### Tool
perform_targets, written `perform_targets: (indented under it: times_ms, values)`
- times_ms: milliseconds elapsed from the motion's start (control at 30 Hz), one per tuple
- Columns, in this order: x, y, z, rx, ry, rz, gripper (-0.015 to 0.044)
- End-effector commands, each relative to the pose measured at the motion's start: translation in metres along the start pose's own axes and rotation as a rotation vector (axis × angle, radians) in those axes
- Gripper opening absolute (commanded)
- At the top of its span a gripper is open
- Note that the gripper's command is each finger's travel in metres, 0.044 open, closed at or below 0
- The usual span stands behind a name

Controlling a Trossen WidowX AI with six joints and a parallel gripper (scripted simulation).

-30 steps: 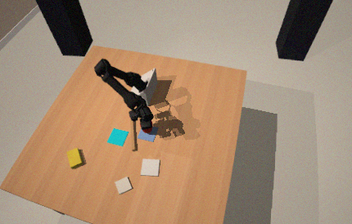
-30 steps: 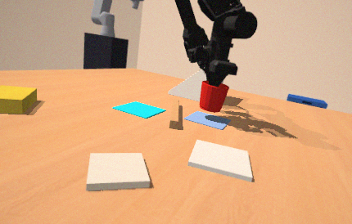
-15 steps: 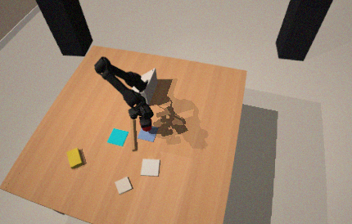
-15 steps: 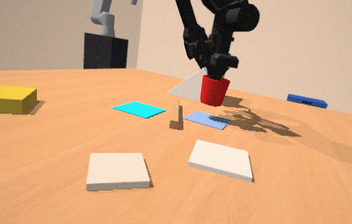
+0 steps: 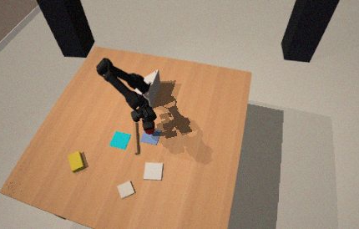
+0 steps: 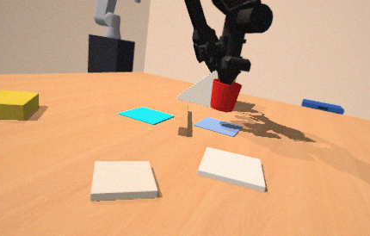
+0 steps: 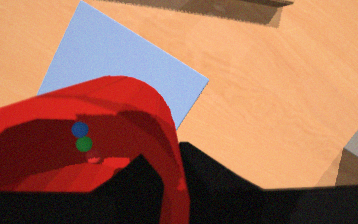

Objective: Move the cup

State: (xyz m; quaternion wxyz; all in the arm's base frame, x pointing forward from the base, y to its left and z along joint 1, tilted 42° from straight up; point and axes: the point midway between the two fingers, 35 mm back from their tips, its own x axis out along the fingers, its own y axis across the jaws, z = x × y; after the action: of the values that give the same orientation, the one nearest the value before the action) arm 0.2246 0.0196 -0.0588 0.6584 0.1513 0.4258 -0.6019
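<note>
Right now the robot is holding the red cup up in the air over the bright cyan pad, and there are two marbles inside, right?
Almost. The gripper does hold the red cup off the table, and the wrist view shows a blue marble and a green marble inside. But the cup hangs over the light blue pad, not the cyan pad, which lies to the side in the exterior view.
</note>
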Motion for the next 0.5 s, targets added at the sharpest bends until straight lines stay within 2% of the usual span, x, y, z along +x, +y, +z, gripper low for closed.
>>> perform_targets:
  times_ms: [0, 467]
  values:
    - [0.000, 0.000, 0.000, 0.000, 0.000, 0.000, 0.0000]
    - [0.000, -0.001, 0.026, 0.004, 0.004, 0.002, 0.0000]
